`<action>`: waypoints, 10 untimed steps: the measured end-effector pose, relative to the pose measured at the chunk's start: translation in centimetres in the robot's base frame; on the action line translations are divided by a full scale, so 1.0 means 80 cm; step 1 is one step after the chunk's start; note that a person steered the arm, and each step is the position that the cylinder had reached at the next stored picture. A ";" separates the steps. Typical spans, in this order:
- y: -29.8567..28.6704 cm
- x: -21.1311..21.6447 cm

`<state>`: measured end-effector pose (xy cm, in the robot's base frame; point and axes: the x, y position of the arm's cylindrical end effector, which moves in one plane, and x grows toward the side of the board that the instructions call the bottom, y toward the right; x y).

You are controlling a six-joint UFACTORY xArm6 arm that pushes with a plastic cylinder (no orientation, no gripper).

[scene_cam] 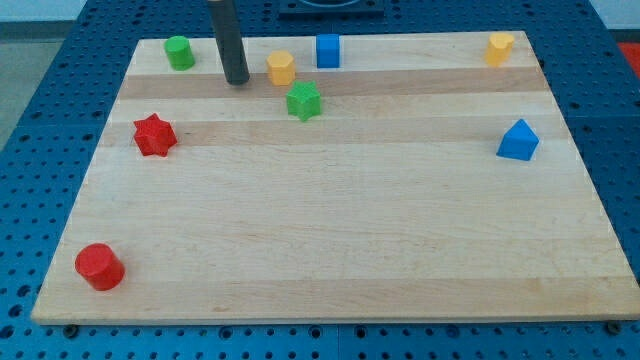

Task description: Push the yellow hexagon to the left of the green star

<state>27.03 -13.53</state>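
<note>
Pale wooden board [330,250] on a blue perforated bench [40,70], seen from the view's bottom edge, task partly done at best. Yellow hexagon [281,68] near the view's top, just above and slightly to the view's left of the green star [304,101], close beside it, contact hard to rule out at this angle. Not yet level with the star on its left side; still to be brought down and a little further left. My tip [237,80] planted on the board just to the view's left of the hexagon, a narrow gap between them, so on the wrong side for a leftward shove; likely needs to go round to the hexagon's top or right. No pincer on this arm, only the dark rod, nothing held. Elsewhere, untouched by the tip: green cylinder [180,52] top left, blue cube [328,50] beside the hexagon's right, second yellow block [500,47] top right, blue house-shaped block [518,140] at right, red star [154,135] at left, red cylinder [99,266] bottom left.
</note>
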 end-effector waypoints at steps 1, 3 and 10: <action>0.000 -0.032; 0.027 -0.078; 0.075 0.009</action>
<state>27.79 -7.55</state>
